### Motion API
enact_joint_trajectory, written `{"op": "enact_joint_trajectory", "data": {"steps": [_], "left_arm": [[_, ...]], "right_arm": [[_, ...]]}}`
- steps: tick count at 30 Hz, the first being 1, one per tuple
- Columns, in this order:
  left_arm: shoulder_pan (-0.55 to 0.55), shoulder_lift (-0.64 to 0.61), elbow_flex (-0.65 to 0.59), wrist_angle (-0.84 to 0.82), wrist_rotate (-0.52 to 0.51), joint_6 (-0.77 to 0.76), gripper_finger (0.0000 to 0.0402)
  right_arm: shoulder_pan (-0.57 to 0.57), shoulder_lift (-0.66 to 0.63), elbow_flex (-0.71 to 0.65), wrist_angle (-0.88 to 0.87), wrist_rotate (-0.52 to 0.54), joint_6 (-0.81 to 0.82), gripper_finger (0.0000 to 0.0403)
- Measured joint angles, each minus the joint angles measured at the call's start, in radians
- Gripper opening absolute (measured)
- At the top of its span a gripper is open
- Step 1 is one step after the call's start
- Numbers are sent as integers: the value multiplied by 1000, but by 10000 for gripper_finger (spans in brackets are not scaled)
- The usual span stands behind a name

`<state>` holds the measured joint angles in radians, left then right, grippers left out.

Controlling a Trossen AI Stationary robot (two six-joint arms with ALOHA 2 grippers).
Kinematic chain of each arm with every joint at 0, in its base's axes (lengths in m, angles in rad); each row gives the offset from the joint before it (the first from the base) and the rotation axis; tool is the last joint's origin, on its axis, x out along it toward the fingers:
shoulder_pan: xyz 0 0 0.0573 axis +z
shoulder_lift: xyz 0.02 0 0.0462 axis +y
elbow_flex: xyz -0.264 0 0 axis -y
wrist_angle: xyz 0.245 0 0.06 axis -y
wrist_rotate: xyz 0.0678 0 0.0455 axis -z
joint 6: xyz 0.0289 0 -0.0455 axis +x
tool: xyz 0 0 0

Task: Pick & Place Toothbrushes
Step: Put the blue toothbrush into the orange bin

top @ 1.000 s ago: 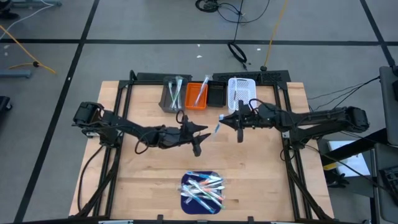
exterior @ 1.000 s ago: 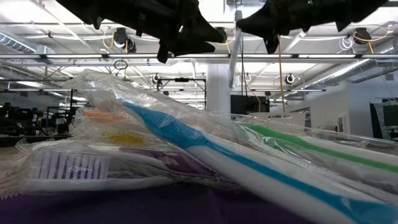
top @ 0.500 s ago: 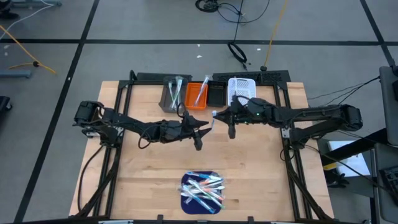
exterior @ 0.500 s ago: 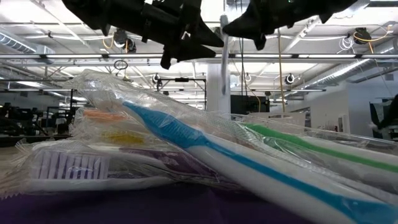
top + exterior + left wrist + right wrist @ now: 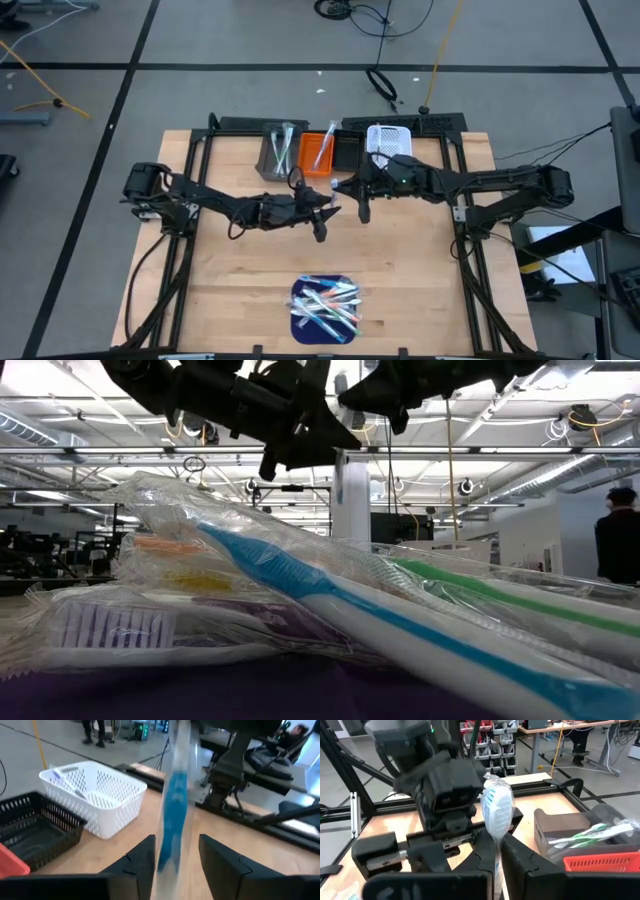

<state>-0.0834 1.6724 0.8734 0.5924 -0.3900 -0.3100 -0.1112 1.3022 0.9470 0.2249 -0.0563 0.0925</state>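
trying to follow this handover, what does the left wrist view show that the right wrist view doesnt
Only the left wrist view shows the white bin and the black bin. Only the right wrist view shows the grey bin holding toothbrushes, the toothbrush's bristle head, and the right gripper shut on it. Both show the wrapped blue toothbrush between the two arms, with the left gripper open around it, plus the orange bin.

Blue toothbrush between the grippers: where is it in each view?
High view: blue toothbrush mid-table, between the two gripper tips.
Low view: top centre under the arms, hard to separate from the pillar behind.
Left wrist view: upright between the left gripper's open fingers.
Right wrist view: clamped in the right gripper.
Shared landmark: orange bin.
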Motion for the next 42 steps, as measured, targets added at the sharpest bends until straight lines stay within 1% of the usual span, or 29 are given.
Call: {"op": "enact_joint_trajectory", "data": {"steps": [3, 7, 8, 14, 24, 26, 31, 35, 39, 42], "left_arm": [[0, 0, 0, 1, 0, 1, 107], [0, 0, 0, 0, 0, 21, 30], [0, 0, 0, 0, -1, 21, 26], [0, 0, 0, 0, -1, 13, 28], [0, 0, 0, 2, -13, 20, 28], [0, 0, 0, 4, -31, 23, 28], [5, -1, 0, 4, -57, 51, 28], [44, -18, 0, -35, -57, 53, 28], [113, -30, -1, -107, -56, 42, 28], [177, -36, -1, -128, -44, 12, 28]], "right_arm": [[0, -2, 0, 1, -1, 3, 6], [2, -1, 0, -12, 0, 4, 6], [2, -1, 0, -13, -3, 5, 6], [2, -2, 0, -16, -1, 3, 10], [2, -2, 0, -89, -1, -4, 109], [2, -1, -2, -112, -1, -3, 129], [2, -5, -2, -180, -1, -2, 162], [11, -5, -3, -238, 0, 15, 170], [45, -5, -3, -268, -1, 26, 168], [83, -5, -3, -266, 1, 26, 165]]}}
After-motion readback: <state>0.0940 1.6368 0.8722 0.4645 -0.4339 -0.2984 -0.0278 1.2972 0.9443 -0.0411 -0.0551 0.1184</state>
